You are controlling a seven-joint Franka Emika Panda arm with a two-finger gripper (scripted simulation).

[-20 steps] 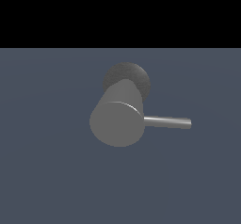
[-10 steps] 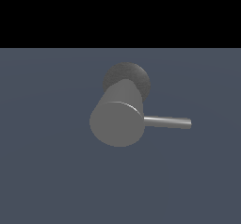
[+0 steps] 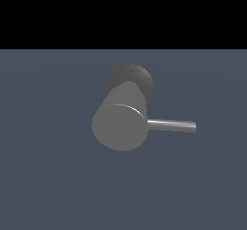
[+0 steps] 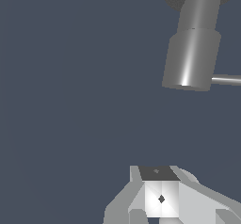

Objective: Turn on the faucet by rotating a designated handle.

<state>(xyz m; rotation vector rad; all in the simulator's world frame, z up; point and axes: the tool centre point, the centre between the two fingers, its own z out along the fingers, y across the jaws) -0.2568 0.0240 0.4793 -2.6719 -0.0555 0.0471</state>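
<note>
Dark blue-grey floor (image 3: 48,176) carries the faucet (image 3: 120,125), with its handle (image 3: 171,125) pointing to 3 o'clock in the exterior view, while the gripper (image 4: 161,197), whose opening I cannot tell, is well apart, so a badly aimed approach may hit the thick body.

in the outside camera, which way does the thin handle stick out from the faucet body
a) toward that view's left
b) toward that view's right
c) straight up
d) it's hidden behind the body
b: in the exterior view the handle runs sideways from the faucet toward that view's right, in full sight and with nothing touching it.
</note>
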